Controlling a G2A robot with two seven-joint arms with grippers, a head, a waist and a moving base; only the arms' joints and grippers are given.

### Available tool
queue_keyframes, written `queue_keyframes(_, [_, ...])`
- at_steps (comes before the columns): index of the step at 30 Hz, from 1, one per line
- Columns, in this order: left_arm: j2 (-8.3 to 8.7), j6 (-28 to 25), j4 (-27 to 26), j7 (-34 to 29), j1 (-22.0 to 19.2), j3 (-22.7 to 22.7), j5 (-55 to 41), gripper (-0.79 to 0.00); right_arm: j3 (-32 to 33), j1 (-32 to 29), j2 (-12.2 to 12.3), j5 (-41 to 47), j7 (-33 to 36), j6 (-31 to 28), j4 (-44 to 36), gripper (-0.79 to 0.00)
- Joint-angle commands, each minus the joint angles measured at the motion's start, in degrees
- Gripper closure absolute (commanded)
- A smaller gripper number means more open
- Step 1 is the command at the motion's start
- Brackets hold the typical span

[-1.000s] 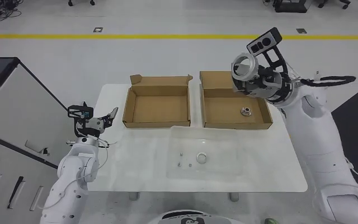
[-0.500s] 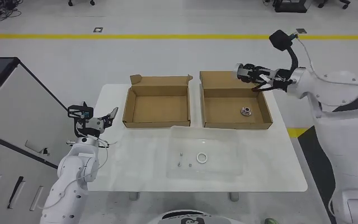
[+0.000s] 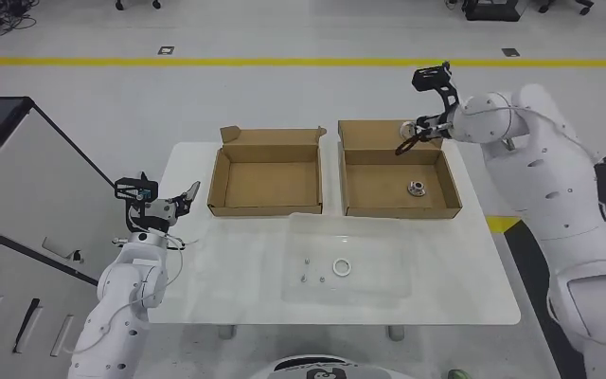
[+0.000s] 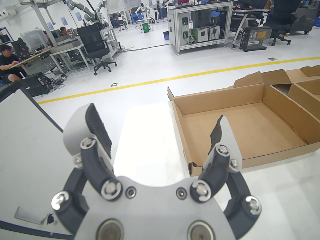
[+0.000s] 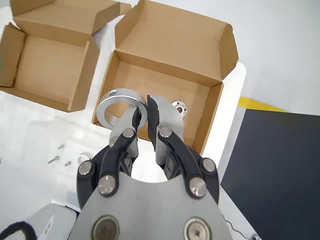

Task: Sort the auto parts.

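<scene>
My right gripper (image 3: 411, 138) hangs over the back edge of the right cardboard box (image 3: 379, 185), shut on the rim of a large silver ring (image 5: 120, 108). In that box lies a small flanged metal part (image 3: 416, 188). The left cardboard box (image 3: 265, 185) holds nothing. On a clear tray (image 3: 379, 284) in the table's middle lie a small white ring (image 3: 341, 267) and three small screws (image 3: 308, 275). My left gripper (image 3: 185, 196) is open at the table's left edge, apart from the left box (image 4: 250, 126), with nothing between its fingers (image 4: 97, 126).
Both boxes stand side by side at the back of the white table (image 3: 237, 275), their lids folded back. A grey panel (image 3: 38, 171) stands to the left of the table. A dark mat (image 5: 275, 163) lies on the floor to its right.
The right arm has swung and turned its wrist, carrying the silver ring down towards the back edge of the right box. The left arm has kept still.
</scene>
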Motion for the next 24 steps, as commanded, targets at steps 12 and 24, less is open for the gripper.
queue_keyframes(12, [0.00, 0.00, 0.00, 0.00, 0.00, 0.00, 0.00, -0.785, -14.09, 5.66, -6.98, 0.42, -5.35, 1.68, 22.33, 0.000])
queue_keyframes(24, [0.00, 0.00, 0.00, 0.00, 0.00, 0.00, 0.00, -0.785, -20.21, 7.37, -12.96, 2.24, -10.57, 1.67, 37.57, 0.000])
